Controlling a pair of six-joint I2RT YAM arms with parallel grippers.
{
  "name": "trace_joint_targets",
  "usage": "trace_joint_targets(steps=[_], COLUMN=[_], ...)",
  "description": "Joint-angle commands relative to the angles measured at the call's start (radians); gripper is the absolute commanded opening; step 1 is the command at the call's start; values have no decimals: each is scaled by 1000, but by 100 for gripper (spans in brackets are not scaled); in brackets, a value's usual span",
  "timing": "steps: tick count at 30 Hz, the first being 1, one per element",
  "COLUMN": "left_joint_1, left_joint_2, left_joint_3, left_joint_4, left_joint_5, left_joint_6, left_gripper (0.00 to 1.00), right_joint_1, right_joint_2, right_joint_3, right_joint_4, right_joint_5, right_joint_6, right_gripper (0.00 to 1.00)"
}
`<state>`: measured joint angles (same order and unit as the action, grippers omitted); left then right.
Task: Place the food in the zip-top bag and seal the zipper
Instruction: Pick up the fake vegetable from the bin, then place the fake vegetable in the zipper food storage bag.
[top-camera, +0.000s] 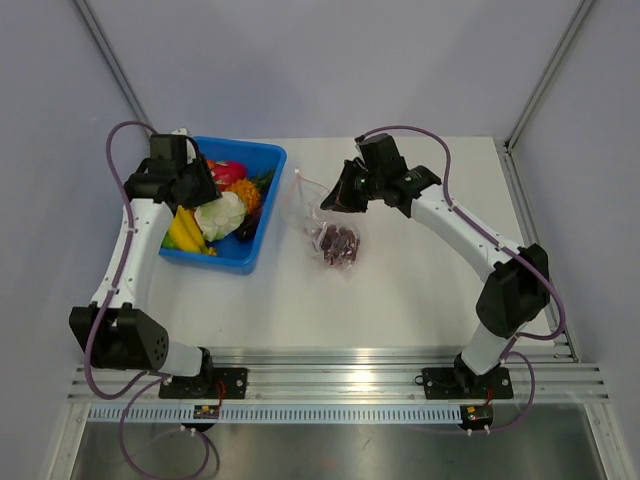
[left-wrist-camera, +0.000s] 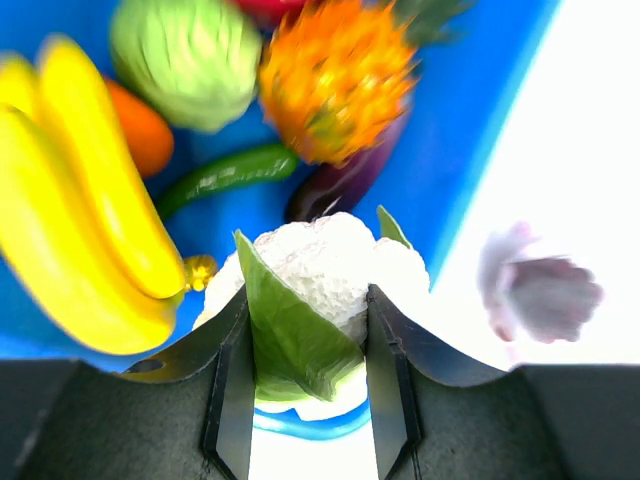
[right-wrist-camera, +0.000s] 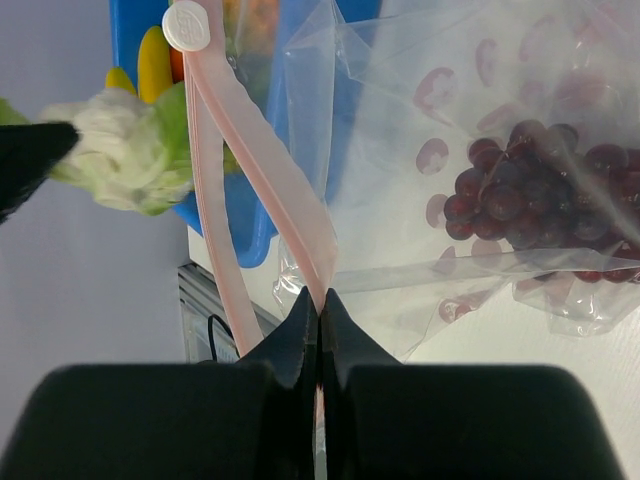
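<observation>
Found part-done: grapes already inside zip-top bag hanging over bench right of blue tray, zipper unsealed and pinched in right hand, cauliflower clamped in left hand over tray, bananas, cabbage and other items awaiting bagging.

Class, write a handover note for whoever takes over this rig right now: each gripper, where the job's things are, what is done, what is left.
Left gripper: shut on the cauliflower, at the edge of the blue tray.
Right gripper: shut on the zipper of the zip-top bag, which hangs over the table.
Done: grapes are in the bag.
Left: bag the cauliflower, then the bananas and the other food in the tray; seal the zipper.
</observation>
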<state>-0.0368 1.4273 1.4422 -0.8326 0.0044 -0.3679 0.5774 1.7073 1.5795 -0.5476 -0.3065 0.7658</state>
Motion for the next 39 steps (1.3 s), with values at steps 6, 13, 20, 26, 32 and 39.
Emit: trace_joint_targets(steps=[6,13,20,26,32,39], left_joint_1=[-107,-187,-216,-216,-216,-218], left_joint_2=[-93,-111,-108,-113,-104,-38], left_joint_3=[257,296,134,-41,-186,-224], left_joint_4=[41,150,317,539,728,667], left_joint_5=[166,364,606,786,849,766], left_joint_6=[6,-17,167,81,-17,27], left_gripper=[0,0,0,0,0,0], right_joint_1=[33,42,42,42,42,42], right_joint_2=[37,41,15,-15,-32,-57], right_joint_3=[79,89,79,66,56,43], right_joint_4=[9,3,14,15,37,78], right_joint_5=[3,9,-36,-26,-42,-92], right_joint_6=[-14,-10,-8,-11,-5,7], right_gripper=[0,0,0,0,0,0])
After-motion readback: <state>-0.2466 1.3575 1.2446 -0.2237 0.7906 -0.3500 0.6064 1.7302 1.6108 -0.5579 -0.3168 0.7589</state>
